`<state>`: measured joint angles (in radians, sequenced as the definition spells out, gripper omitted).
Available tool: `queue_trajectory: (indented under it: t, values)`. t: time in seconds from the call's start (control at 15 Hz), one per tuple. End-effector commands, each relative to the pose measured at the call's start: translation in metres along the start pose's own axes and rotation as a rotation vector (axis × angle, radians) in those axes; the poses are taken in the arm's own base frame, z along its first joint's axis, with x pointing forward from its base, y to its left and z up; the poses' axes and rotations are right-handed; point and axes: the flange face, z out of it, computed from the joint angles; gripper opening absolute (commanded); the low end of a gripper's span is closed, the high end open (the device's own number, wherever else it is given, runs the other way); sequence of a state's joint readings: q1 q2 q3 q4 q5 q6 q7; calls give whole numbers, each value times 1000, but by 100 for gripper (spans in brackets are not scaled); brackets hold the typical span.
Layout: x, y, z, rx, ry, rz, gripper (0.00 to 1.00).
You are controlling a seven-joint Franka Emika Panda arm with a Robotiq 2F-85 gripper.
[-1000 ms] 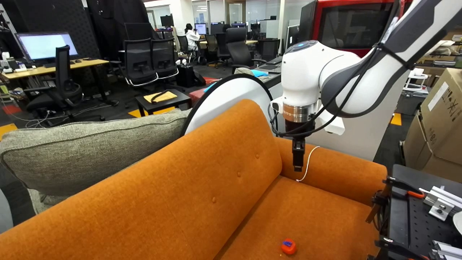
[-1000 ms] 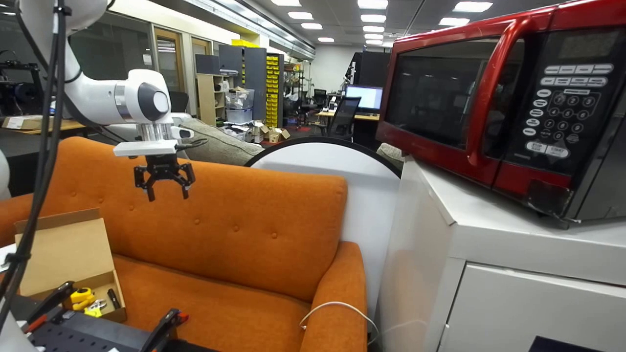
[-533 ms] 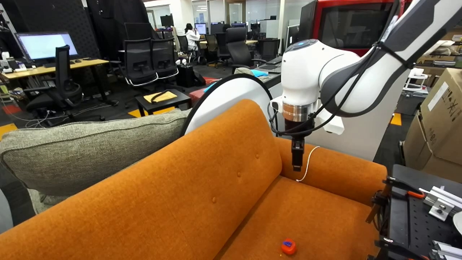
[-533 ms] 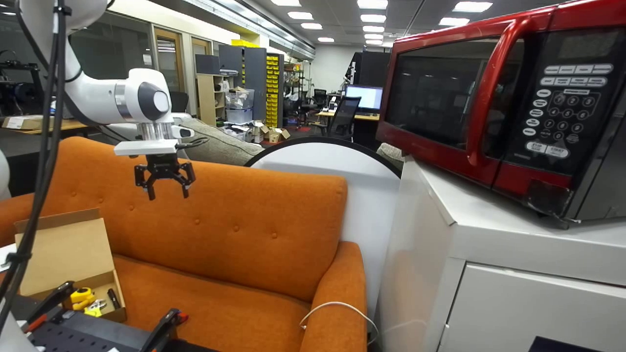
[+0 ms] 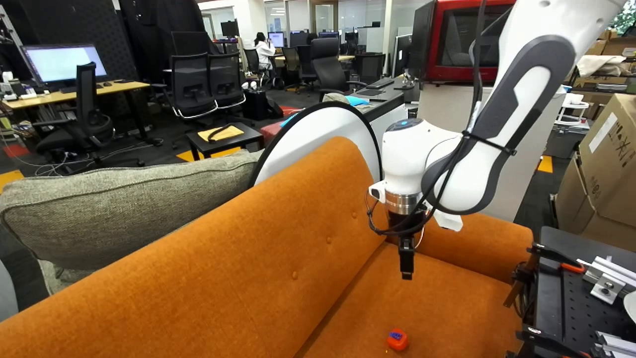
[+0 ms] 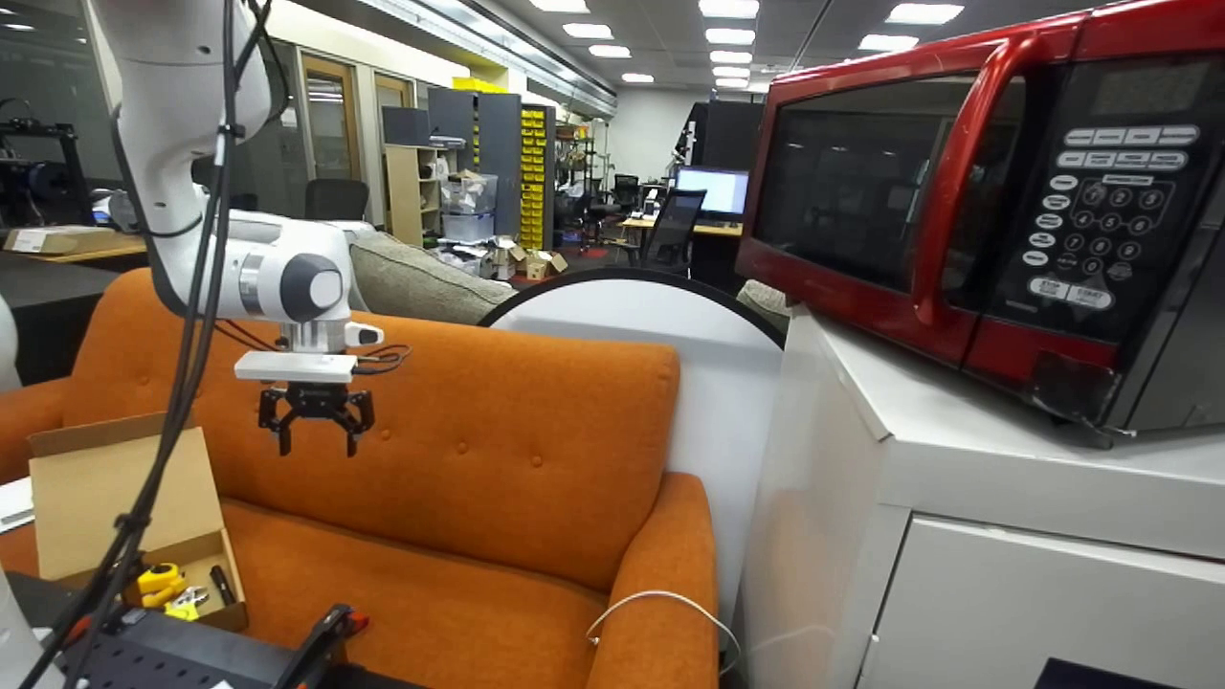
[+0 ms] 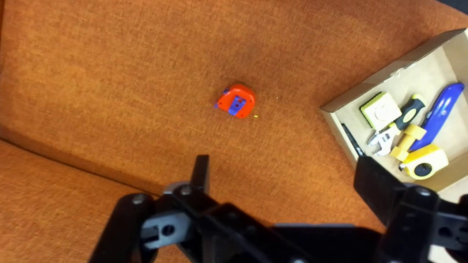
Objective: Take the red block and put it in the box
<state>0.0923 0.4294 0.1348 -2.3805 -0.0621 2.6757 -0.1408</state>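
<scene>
Wrist view: the gripper (image 7: 287, 179) enters at the lower edge, jaws set wide apart, with fabric of the orange sofa (image 7: 128, 84) visible between the fingers (image 7: 202, 171). The red block (image 7: 248, 99), a small rounded body fitted with a purple clip (image 7: 237, 105), lies on the sofa seat, beyond the fingertips and outside the box (image 7: 384, 75). A yellow speck (image 7: 256, 116) lies just beside the block. The box, of cardboard, stands open at the right of the frame. Contents: a blue tool (image 7: 442, 109), an adjustable wrench (image 7: 396, 126) with a dark handle, a yellow tape measure (image 7: 429, 157), a square yellow-and-black item (image 7: 380, 109), a yellow bolt-shaped piece (image 7: 407, 142) and a thin black item (image 7: 353, 140) near the wall.

In an exterior view, the arm (image 5: 469, 186) reaches in from the upper right; the gripper points straight down above the seat and is well apart from the block. In an exterior view, the two fingers stand separated in front of the backrest (image 6: 431, 411); the box lid (image 6: 77, 507) is raised. A white cable (image 6: 660, 593) lies across the armrest (image 6: 670, 536). A red microwave (image 6: 842, 191) rests on a white cabinet (image 6: 823, 498) beside the sofa.
</scene>
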Motion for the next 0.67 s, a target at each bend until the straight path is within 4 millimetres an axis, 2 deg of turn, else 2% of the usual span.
queue_trajectory:
  t: [0.0,0.4,0.47,0.53,0.6]
  values:
    - [16,4,39,83,-29,-53,100]
    - [34,6,114,182,-150,-90,100]
    - [35,7,123,179,-185,-89,100]
    - [27,3,116,149,-146,-78,100]
    - [30,4,125,158,-162,-76,100]
